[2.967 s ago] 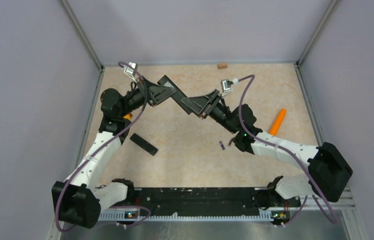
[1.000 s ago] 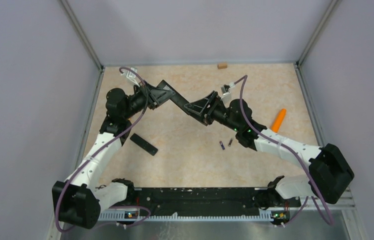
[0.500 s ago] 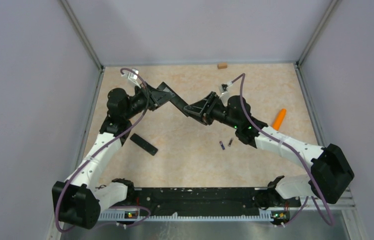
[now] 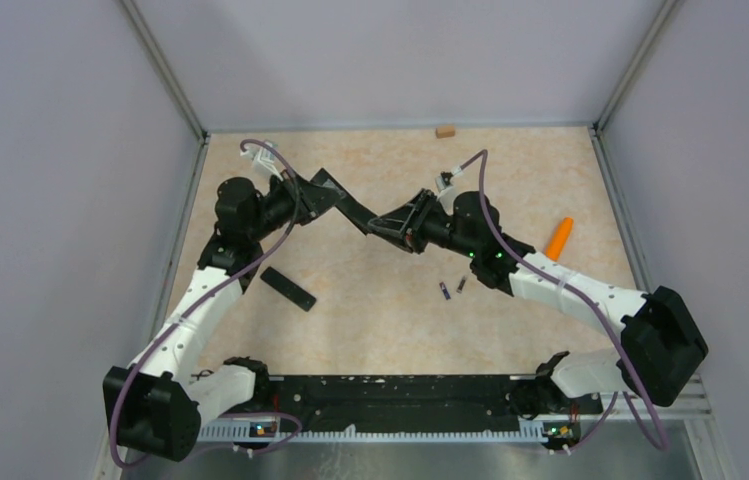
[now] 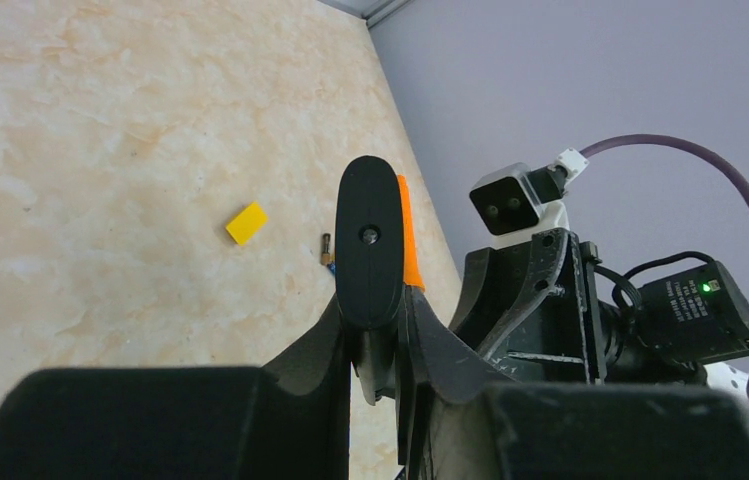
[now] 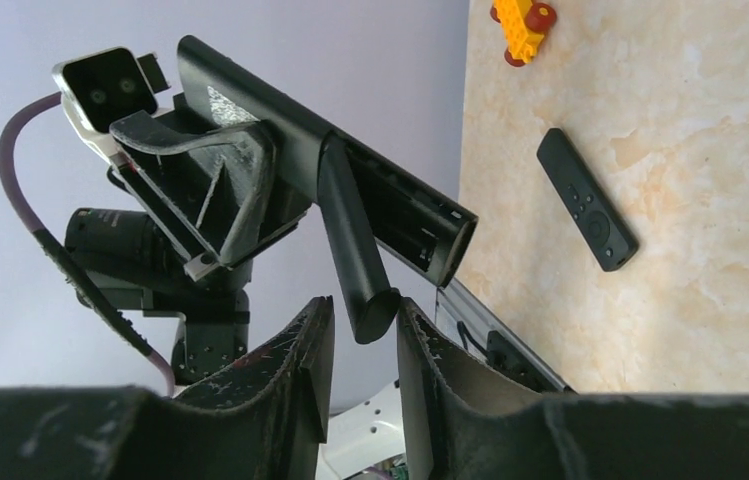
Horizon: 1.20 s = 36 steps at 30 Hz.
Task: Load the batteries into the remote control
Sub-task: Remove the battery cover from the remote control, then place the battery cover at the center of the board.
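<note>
**Cover levered off the remote, batteries lying on the table**

The batteries [image 4: 444, 291] lie side by side on the table [image 4: 370, 330], just in front of the right arm, not yet loaded. The remote control [image 6: 400, 200] hangs in mid-air, clamped in the left end effector [image 5: 382, 330]. Its open compartment faces the right end effector [image 6: 363, 318], which pinches the battery cover [image 6: 350, 230] angled off its back. I judge the left grip should hold firm while the right draws the cover straight away, parks it on bare table, then goes for one battery. The table is pale, marbled and flat, so the slim cylinders could roll. A second remote [image 4: 287, 288] and an orange cone [image 4: 557, 238] lie on it. Plain lilac walls [image 4: 400, 60] enclose three sides.
</note>
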Each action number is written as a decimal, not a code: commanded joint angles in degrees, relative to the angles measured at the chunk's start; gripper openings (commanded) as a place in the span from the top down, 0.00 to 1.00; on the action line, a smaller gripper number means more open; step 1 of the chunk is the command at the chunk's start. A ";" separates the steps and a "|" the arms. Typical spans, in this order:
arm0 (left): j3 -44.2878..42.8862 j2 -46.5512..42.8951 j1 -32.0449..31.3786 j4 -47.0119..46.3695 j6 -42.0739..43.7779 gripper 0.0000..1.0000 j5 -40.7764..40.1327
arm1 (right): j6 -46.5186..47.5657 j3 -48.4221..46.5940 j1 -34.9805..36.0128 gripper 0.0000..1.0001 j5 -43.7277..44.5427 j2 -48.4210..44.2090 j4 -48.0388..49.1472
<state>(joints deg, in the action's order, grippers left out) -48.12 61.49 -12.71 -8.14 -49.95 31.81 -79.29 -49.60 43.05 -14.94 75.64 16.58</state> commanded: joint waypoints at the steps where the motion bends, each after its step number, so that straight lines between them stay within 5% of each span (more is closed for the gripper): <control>1: -0.32 -1.29 0.30 -0.11 2.89 1.00 -0.98 | -0.87 -2.35 -0.32 0.72 -1.56 0.72 4.02; 10: -0.22 -1.36 0.27 -0.99 2.83 1.00 1.68 | -0.72 -2.40 -0.33 0.73 -1.68 3.07 8.56; 18: 0.27 -2.05 0.32 2.05 6.00 1.00 -3.07 | 2.51 -2.52 -0.33 1.00 0.36 2.03 7.99; 29: 0.47 -7.12 0.38 16.46 14.70 1.00 -28.07 | 8.53 2.30 -0.25 1.00 8.80 -3.42 -2.81; 36: 0.75 -10.48 0.39 16.14 13.64 1.00 -26.42 | 6.08 8.99 1.17 1.00 9.93 4.45 1.26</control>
<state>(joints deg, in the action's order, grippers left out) -47.46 53.32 -12.45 8.80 -37.04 6.55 -72.71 -43.05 43.11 -7.16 75.61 16.60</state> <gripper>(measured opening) 0.190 0.132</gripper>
